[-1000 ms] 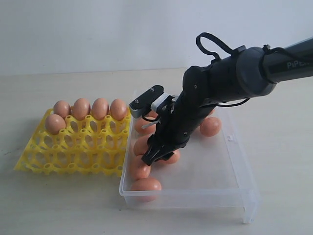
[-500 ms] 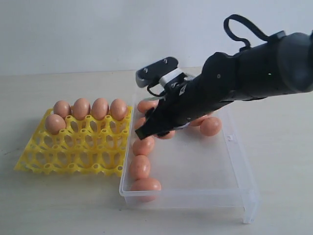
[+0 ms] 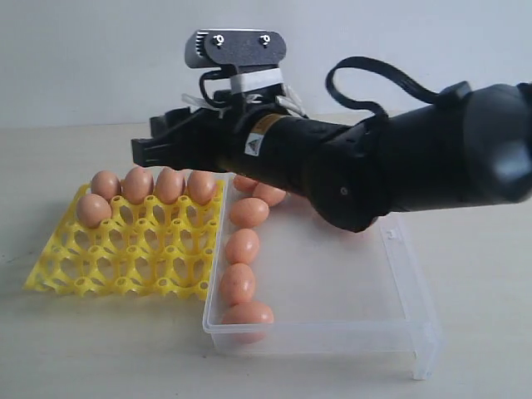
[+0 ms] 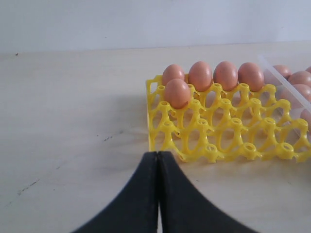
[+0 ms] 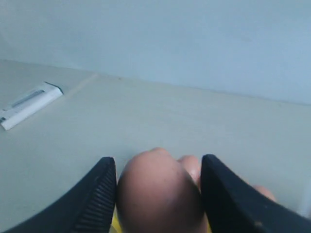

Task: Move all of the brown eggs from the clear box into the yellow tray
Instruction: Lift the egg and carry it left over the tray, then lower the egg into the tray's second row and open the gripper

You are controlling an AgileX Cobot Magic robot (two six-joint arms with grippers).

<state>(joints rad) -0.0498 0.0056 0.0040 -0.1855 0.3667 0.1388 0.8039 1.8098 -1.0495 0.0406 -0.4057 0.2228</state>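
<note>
My right gripper (image 5: 158, 162) is shut on one of the brown eggs (image 5: 158, 194), which fills the gap between its black fingers. In the exterior view that gripper (image 3: 143, 151) hangs level above the back row of the yellow tray (image 3: 125, 259); the held egg is hidden there. The tray holds several eggs (image 3: 138, 184), most in its back row and one (image 3: 93, 209) in the row in front. More eggs (image 3: 243, 246) lie along the left wall of the clear box (image 3: 391, 287). My left gripper (image 4: 158, 154) is shut and empty, well above the table just short of the tray (image 4: 223, 141).
A white flat object (image 5: 29, 104) lies on the table far off in the right wrist view. A pale wall stands behind the table. My right arm (image 3: 399, 166) stretches over the back of the box.
My right gripper has risen out of the clear box with an egg and swung left, from the box's left side to above the tray's back row.
</note>
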